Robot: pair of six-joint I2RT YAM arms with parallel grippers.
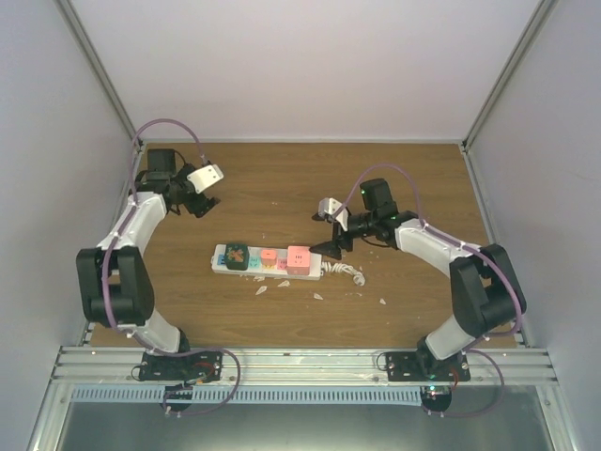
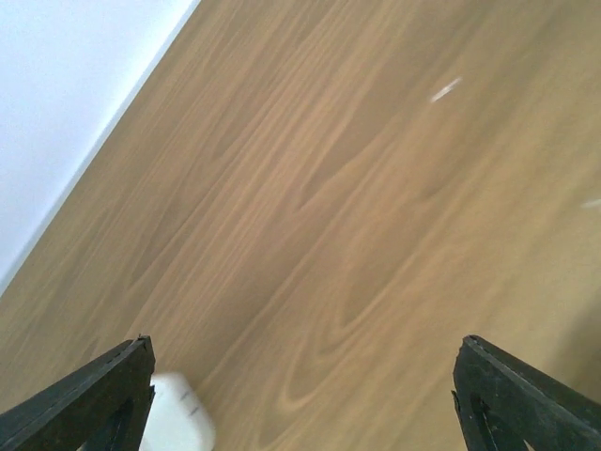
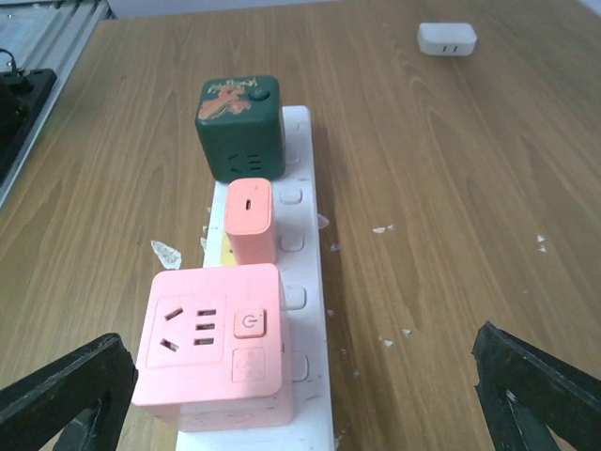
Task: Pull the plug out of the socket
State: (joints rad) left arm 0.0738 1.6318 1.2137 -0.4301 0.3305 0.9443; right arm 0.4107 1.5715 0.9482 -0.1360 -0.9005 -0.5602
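Main worry is the socket (image 3: pixel 310 235) itself. It lies loose in the middle of the worktop (image 1: pixel 282 178) with nothing pinning it that I can see. Tug a plug straight up and I'd bet the whole strip comes up with it, or skids.

The left arm (image 1: pixel 131 235) could hold it down, but it's well away in the far left corner. The left fingers (image 2: pixel 84 395) are spread wide and empty, with a white plug (image 3: pixel 447 38) lying on the wood below them.

The right fingers (image 3: pixel 66 385) are also wide apart and gripping nothing, hanging over the cord end of the strip right by the big pink cube (image 3: pixel 208 343). That cube is fat and smooth, so the grip could be marginal and slide off.

The green cube (image 3: pixel 238 127) sits at the other end. The small salmon plug (image 3: pixel 250 221) is squeezed between the two cubes, so there's barely any room to get around it without knocking a neighbour.

Smaller stuff:
- The coiled cord (image 1: pixel 347 272) could snag a finger.
- The white chips (image 3: pixel 166 254) scattered around could make the strip slide more easily. No idea what they are.
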